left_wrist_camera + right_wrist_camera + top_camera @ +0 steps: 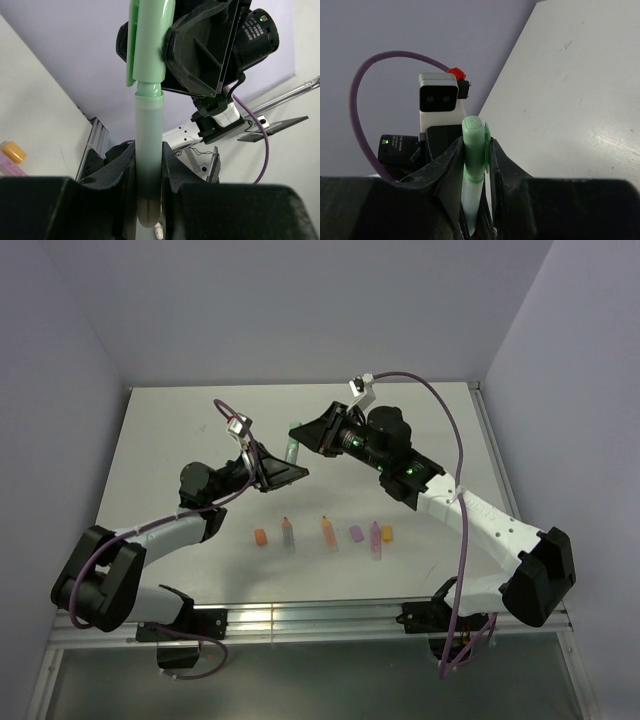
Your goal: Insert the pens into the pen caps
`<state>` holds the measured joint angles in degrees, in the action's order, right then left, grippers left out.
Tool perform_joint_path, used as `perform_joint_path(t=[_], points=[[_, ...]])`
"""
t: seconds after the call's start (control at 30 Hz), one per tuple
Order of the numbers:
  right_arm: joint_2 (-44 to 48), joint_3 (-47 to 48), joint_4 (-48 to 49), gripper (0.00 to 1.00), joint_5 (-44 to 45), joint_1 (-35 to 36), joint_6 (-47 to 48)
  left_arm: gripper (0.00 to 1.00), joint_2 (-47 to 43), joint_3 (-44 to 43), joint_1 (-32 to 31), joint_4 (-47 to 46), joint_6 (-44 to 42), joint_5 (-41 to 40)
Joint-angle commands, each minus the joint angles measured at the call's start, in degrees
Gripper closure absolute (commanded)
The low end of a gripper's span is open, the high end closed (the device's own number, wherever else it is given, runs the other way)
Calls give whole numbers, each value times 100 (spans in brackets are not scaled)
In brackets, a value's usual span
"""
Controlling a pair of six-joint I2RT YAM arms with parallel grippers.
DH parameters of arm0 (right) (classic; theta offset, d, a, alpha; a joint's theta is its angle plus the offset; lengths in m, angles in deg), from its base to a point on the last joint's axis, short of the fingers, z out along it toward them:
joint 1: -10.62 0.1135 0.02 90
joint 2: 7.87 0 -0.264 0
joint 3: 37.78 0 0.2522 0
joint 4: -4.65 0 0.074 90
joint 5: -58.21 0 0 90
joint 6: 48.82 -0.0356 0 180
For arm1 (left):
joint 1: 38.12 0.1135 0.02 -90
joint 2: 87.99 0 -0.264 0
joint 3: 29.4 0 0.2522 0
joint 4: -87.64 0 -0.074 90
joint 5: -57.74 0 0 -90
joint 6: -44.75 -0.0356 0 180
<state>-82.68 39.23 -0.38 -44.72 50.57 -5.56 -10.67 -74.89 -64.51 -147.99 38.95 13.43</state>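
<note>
Pens are mostly uncapped: 1 of 4 is being worked on and 3 wait on the counter (180,440). The green pen (148,150) is lifted clear of the counter, between the 2 arms. The left end effector (148,165) clamps the lower part of its pale barrel, jaws closed tight on it. The green cap (147,40) sits over the pen's tip, pinched by the right end effector (476,160), whose jaws are narrowed around it. From the left wrist, a short green collar shows between the cap's rim and the barrel. The cap therefore looks started but not pushed fully home, and a last press along the pen's length is probably needed. Well below and apart from both end effectors, a row lies near the arm bases. From left to right in the top view it holds the first orange cap (259,537), the grey pen (288,533), the orange pen (328,531), the purple cap (355,533), the pink pen (376,539) and the second orange cap (387,534) just beside it. None of these 3 pens wears a cap, so 3 pairings are left.
</note>
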Motion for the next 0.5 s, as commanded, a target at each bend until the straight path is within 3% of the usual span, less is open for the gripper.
perform_joint_path(t=[0.0, 0.47], points=[[221, 188, -248, 100, -289, 66, 367, 100, 82, -281, 20, -840, 246, -289], [177, 118, -38, 100, -649, 215, 253, 100, -261, -721, -235, 435, -827, -781]])
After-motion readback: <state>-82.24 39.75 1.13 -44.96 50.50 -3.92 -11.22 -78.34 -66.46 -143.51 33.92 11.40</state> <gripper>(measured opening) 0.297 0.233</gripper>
